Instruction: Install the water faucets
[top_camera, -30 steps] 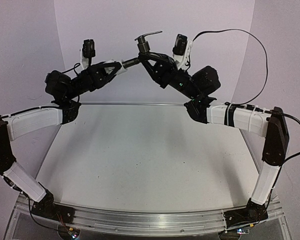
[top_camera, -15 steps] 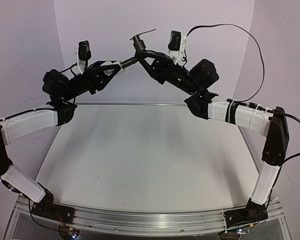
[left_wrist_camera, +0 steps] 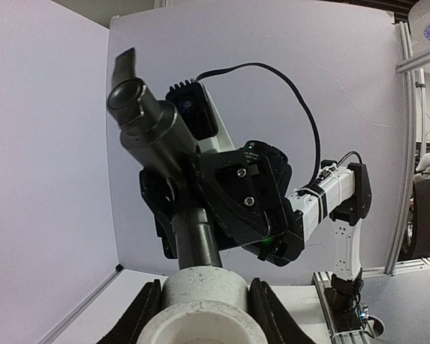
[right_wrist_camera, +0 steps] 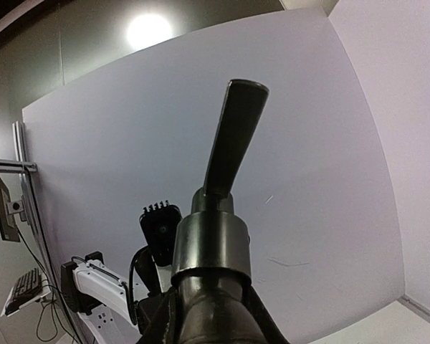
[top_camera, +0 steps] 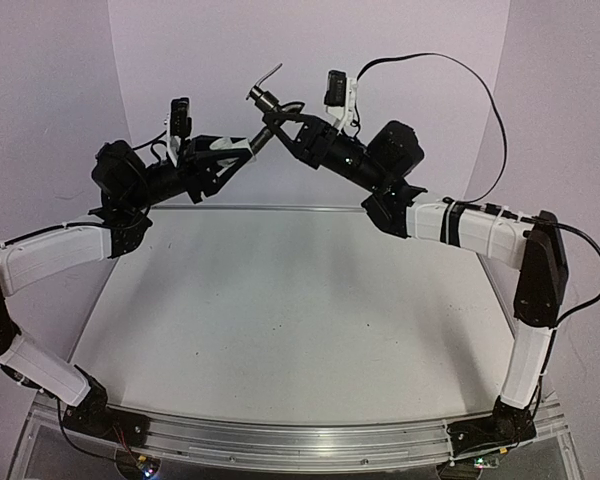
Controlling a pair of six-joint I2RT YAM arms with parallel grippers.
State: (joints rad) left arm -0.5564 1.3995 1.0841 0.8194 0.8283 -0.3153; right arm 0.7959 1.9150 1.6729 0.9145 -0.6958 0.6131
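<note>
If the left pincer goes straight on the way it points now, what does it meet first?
Probably the right pincer, clamped on the dark faucet just ahead of the white fitting that the left pincer holds.

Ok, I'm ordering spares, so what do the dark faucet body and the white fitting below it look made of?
The faucet body looks like metal with a dark, brushed semi-gloss finish: soft highlights run along its rounded surfaces. The white fitting looks like matte plastic: slightly rough, speckled, no shine. Looks alone cannot confirm either.
</note>
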